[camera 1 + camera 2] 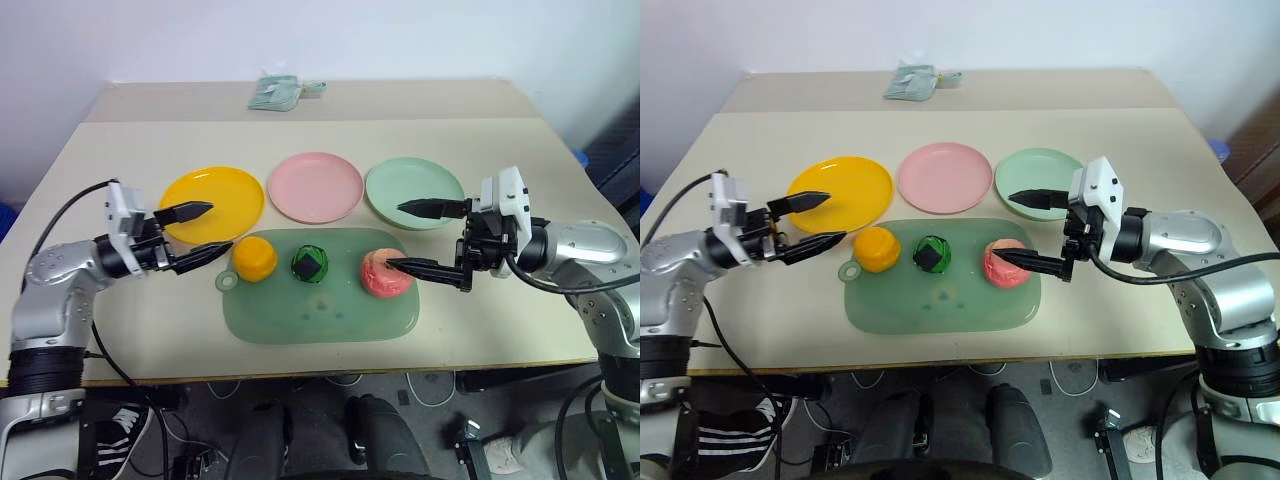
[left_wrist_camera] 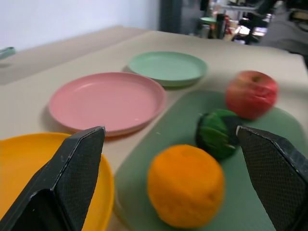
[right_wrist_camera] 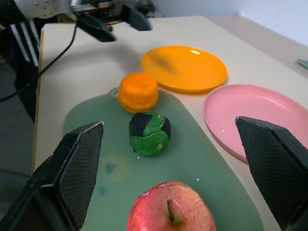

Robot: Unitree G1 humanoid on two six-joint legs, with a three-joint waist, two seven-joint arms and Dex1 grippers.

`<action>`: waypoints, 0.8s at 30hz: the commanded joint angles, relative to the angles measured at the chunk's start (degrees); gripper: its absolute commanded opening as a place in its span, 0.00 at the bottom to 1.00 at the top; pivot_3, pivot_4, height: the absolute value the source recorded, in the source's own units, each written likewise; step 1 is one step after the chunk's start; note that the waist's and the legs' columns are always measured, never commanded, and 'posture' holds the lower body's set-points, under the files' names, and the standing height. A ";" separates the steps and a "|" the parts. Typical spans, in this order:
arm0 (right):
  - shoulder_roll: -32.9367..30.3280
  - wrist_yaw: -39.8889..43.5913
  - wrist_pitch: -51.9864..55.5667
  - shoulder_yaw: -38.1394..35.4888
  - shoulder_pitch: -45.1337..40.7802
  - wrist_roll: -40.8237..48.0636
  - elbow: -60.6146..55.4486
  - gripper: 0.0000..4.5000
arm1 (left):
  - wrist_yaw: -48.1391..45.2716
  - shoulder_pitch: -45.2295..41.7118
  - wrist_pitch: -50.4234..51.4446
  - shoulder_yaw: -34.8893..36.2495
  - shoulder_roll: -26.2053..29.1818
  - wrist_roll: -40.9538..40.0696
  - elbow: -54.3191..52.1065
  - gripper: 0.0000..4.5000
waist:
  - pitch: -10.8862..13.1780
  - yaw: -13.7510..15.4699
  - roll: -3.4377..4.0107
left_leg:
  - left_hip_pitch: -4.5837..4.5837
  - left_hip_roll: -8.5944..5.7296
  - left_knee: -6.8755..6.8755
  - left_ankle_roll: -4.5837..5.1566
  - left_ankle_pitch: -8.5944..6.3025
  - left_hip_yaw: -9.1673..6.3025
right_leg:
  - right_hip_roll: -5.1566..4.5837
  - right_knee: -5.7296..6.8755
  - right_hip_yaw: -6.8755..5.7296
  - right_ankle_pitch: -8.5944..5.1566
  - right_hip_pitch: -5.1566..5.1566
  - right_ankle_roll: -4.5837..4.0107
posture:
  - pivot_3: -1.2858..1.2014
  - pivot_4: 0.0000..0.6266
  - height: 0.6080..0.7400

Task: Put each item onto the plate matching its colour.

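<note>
Right now I am holding both sets of jaws wide apart with nothing between them: my left jaws [image 1: 200, 233] are hovering beside the orange fruit [image 1: 254, 259], and my right jaws [image 1: 418, 237] are hanging by the red fruit [image 1: 385, 272], the lower finger just above or against its near side. All three items are sitting on the pale green mat [image 1: 320, 300] on the desk [image 1: 130, 150], the dark green ball [image 1: 309, 264] lying between the two fruits. The yellow plate [image 1: 212, 203], pink plate [image 1: 315, 186] and mint plate [image 1: 414, 192] are waiting bare just beyond the mat.

The risks, as I am judging them: these are round, hard-looking toys (likely to roll), so if I am closing off-centre the fruit may squirt out sideways, knock the green ball, or run off the mat. My lower right finger is sitting so near the red fruit that any drop may nudge it away before I am gripping. Working both arms inward together, I may also be crowding the ball in the middle.
</note>
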 commanded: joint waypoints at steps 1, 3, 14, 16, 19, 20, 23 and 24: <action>-0.86 -2.40 5.58 0.36 -4.03 3.33 -3.79 0.99 | 0.04 -1.52 -2.76 -2.27 -0.44 3.06 1.69 1.00 | 0.00 -0.17 0.00 | 0.00 0.02 0.00 0.00 0.00 0.00 | 0.02 0.00 0.00 0.00 -0.02 0.00 | 0.52 0.24 0.96; -0.36 -3.25 5.53 0.60 -4.74 3.01 -5.24 0.99 | -0.68 -2.45 -3.10 -3.20 -0.80 3.49 2.74 1.00 | 0.00 -0.06 0.00 | 0.00 0.05 -0.03 0.00 0.00 -0.03 | 0.06 0.01 0.00 0.00 -0.03 -0.01 | 0.52 0.24 0.96; 0.34 -5.80 6.64 0.80 -5.75 3.19 -7.36 0.99 | -1.01 -5.19 -10.82 -10.50 -4.04 12.44 11.07 1.00 | 0.00 0.08 0.00 | -0.05 -0.02 -0.01 0.00 0.00 -0.02 | -0.02 -0.02 -0.01 0.00 -0.02 -0.01 | 0.52 0.24 0.96; 0.15 -5.99 7.05 0.52 -5.57 3.67 -7.65 0.99 | -0.06 -5.68 -11.15 -11.69 -4.80 13.99 11.82 1.00 | 0.00 0.04 0.00 | -0.05 -0.01 -0.01 0.00 0.00 -0.03 | -0.01 -0.01 -0.01 0.00 -0.03 0.00 | 0.52 0.24 0.96; 0.17 -6.23 6.73 0.66 -5.41 3.55 -8.17 1.00 | -0.48 -6.08 -11.07 -12.77 -5.35 14.77 12.85 0.88 | 0.00 -0.02 0.00 | -0.05 0.00 -0.01 0.00 0.00 -0.04 | 0.00 0.00 -0.02 0.00 -0.03 0.00 | 0.52 0.24 0.96; 0.24 -6.34 6.46 0.68 -5.37 3.42 -8.24 1.00 | -1.02 -6.35 -9.28 -12.72 -5.48 13.92 13.14 0.81 | 0.00 -0.02 0.00 | -0.04 0.01 -0.01 0.00 0.00 -0.04 | 0.00 0.00 -0.02 0.00 -0.03 0.00 | 0.52 0.24 0.96; 0.36 -6.54 6.23 0.51 -5.26 3.51 -8.39 1.00 | 0.31 -6.96 -8.50 -11.08 -5.88 12.75 12.88 0.74 | 0.00 0.00 0.00 | -0.04 0.01 -0.01 0.00 0.00 -0.04 | 0.00 0.00 -0.02 0.00 -0.03 0.00 | 0.52 0.24 0.96; 0.49 -6.65 6.14 0.40 -5.32 3.58 -8.29 1.00 | 1.44 -7.52 -7.37 -10.12 -5.90 12.15 12.68 0.74 | 0.00 0.00 0.00 | -0.05 0.01 -0.01 0.00 0.00 -0.04 | 0.00 0.00 -0.01 0.00 -0.03 0.00 | 0.52 0.24 0.96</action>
